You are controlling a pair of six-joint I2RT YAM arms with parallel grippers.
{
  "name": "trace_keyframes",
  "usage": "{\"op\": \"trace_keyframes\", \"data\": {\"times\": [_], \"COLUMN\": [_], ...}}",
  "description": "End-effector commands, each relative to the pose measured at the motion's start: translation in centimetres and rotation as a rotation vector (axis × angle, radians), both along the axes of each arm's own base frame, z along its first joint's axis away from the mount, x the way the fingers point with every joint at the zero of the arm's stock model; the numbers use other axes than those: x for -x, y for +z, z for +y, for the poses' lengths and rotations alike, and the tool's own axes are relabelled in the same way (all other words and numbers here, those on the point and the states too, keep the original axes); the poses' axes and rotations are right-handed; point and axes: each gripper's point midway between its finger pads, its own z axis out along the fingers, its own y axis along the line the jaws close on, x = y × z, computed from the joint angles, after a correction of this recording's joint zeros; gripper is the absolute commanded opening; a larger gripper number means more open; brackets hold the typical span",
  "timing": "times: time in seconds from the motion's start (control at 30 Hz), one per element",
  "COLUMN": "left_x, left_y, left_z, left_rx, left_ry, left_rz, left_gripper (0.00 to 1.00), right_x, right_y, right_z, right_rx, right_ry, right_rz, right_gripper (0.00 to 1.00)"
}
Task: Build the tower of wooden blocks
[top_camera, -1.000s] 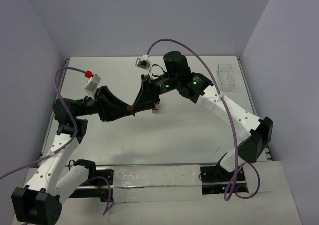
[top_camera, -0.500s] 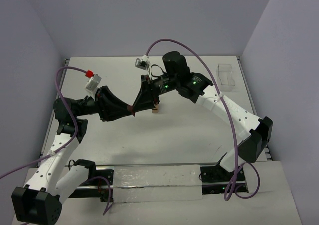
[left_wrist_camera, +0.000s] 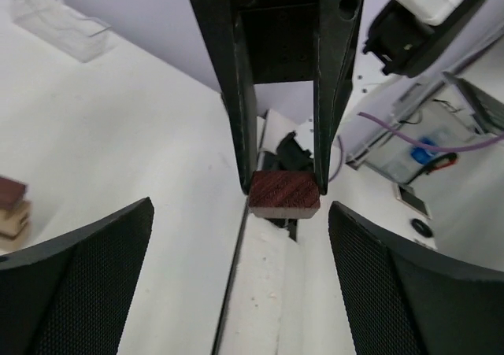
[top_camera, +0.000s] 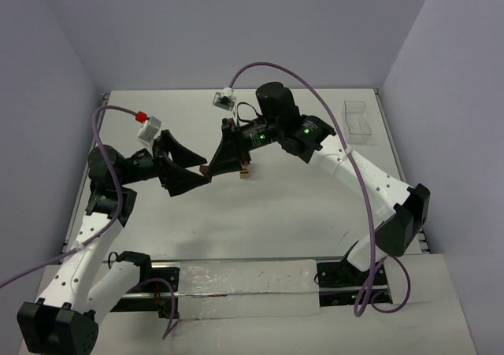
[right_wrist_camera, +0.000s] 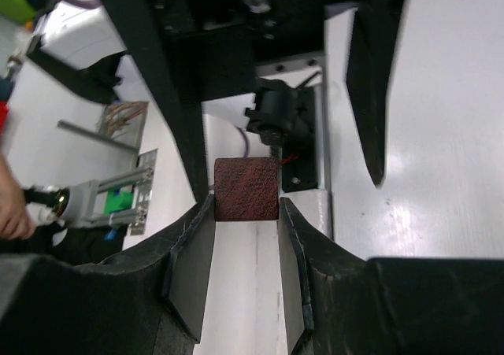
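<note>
Now w/ right gripper (right_wrist_camera: 246,207) pinching the dark reddish-brown wooden cube (right_wrist_camera: 246,186) & left gripper (left_wrist_camera: 240,212) gaping, back left off straight.

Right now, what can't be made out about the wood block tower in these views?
Top view: the slim tower of tan and brown wooden cubes is mostly covered by the right arm; cube count unreadable.
Left wrist view: the tower is cut off by the left edge.
Right wrist view: no tower in frame behind the gripped dark reddish-brown wooden cube.
</note>
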Motion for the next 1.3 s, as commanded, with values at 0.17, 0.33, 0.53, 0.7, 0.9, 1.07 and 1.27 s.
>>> {"op": "trace_keyframes", "data": {"times": [0.17, 0.33, 0.53, 0.7, 0.9, 1.07, 1.27], "left_x": [-3.1, -7.9, -12.1, -14.2, -13.9, -13.9, -13.8], "left_y": [1.4, -0.6, -4.4, -5.9, -7.4, -7.5, -7.7], "left_z": [4.6, 9.6, 12.6, 15.4, 14.8, 15.3, 15.4], "left_rx": [-0.077, -0.140, -0.318, -0.369, -0.360, -0.360, -0.357], "left_ry": [0.386, 0.815, 0.993, 1.171, 1.136, 1.163, 1.172], "left_rz": [-0.046, 0.196, 0.432, 0.497, 0.501, 0.488, 0.486], "left_gripper": [0.99, 0.99, 0.99, 0.99, 0.99, 0.99, 0.99], "right_x": [-6.9, -12.7, -16.7, -18.2, -19.0, -19.5, -20.0], "right_y": [-3.3, -6.0, -9.1, -12.3, -16.0, -17.2, -17.5], "right_z": [-2.9, -6.0, -9.2, -10.4, -10.5, -10.1, -9.6], "right_rx": [0.185, 0.333, 0.499, 0.610, 0.726, 0.768, 0.773], "right_ry": [-0.403, -0.794, -1.125, -1.242, -1.292, -1.291, -1.290], "right_rz": [-0.059, -0.057, 0.005, 0.034, 0.097, 0.107, 0.085], "right_gripper": [0.00, 0.00, 0.00, 0.00, 0.00, 0.00, 0.00]}}
